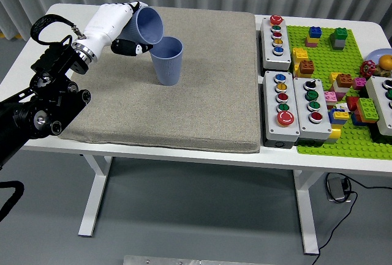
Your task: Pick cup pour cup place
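The left hand (116,23) has its white fingers wrapped round a blue cup (147,25) and holds it tipped over, mouth facing right and down – its lower rim sits right at the rim of a second cup (167,60), touching it or very nearly. The dark thumb lies along the underside of the tilted cup, its tip just left of the second cup's rim.

The second cup stands upright on the grey mat (184,106), near the mat's middle. Whether anything is inside either cup cannot be told from here.

The mat covers most of the left and middle of the white worktop (37,38). The black left arm comes in from the lower left across the mat's left edge, with a black strap looped near the wrist, left of the mat.

Right of the mat stand three grey button boxes: one (275,34) at the far end with a row of coloured buttons, two more (282,106) (312,101) side by side nearer the front. Beyond them, further right of the mat, lies a green baseplate (331,139) scattered with coloured bricks – a fourth box (384,103) shows partly at the picture's right edge
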You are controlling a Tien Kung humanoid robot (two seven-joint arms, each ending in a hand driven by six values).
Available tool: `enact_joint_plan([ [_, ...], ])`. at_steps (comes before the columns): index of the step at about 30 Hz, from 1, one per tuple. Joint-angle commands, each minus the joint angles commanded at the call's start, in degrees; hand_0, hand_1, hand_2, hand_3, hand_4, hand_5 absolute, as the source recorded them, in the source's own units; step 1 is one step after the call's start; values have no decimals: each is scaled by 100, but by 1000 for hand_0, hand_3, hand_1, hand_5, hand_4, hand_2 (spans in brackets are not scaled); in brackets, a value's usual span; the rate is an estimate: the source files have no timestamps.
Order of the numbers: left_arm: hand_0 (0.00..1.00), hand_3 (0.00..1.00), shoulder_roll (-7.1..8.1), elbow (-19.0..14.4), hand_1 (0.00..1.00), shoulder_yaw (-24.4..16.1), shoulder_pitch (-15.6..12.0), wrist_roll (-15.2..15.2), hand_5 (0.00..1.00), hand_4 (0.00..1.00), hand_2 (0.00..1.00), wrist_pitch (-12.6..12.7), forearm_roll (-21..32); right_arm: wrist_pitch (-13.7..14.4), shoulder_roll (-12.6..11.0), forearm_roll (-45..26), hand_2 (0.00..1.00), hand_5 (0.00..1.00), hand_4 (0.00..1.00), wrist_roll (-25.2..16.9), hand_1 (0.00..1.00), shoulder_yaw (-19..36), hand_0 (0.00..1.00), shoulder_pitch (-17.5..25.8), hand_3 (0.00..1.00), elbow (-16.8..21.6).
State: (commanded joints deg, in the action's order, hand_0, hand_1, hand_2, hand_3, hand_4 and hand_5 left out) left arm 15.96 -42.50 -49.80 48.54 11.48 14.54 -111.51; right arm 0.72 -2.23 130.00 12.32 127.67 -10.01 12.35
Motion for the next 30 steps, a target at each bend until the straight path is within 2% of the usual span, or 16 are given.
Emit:
enact_joint_plan([
  [4, 479, 528, 33, -7, 500, 103, 55, -44, 61, 734, 519, 2, -240, -4, -1, 0, 595, 180, 2, 0, 653, 5, 690, 12, 580, 0],
  [10, 478, 528, 93, -21, 501, 264, 135, -118, 65, 734, 518, 13, -282, -3, -5, 0, 595, 180, 2, 1, 653, 5, 690, 16, 580, 0],
  [13, 478, 528, 100, 45, 501, 365, 182, -227, 65, 734, 518, 132, -330, -2, -9, 0, 595, 180, 2, 2, 653, -11, 690, 7, 580, -1],
  [19, 479, 526, 154, 47, 503, 483, 250, -317, 66, 734, 519, 131, -464, 0, -17, 0, 595, 179, 2, -1, 653, -34, 689, 5, 580, -5],
  [30, 479, 525, 157, 33, 502, 542, 311, -343, 69, 733, 518, 132, -561, -2, -25, 0, 595, 180, 2, -1, 654, -37, 689, 0, 580, -6],
])
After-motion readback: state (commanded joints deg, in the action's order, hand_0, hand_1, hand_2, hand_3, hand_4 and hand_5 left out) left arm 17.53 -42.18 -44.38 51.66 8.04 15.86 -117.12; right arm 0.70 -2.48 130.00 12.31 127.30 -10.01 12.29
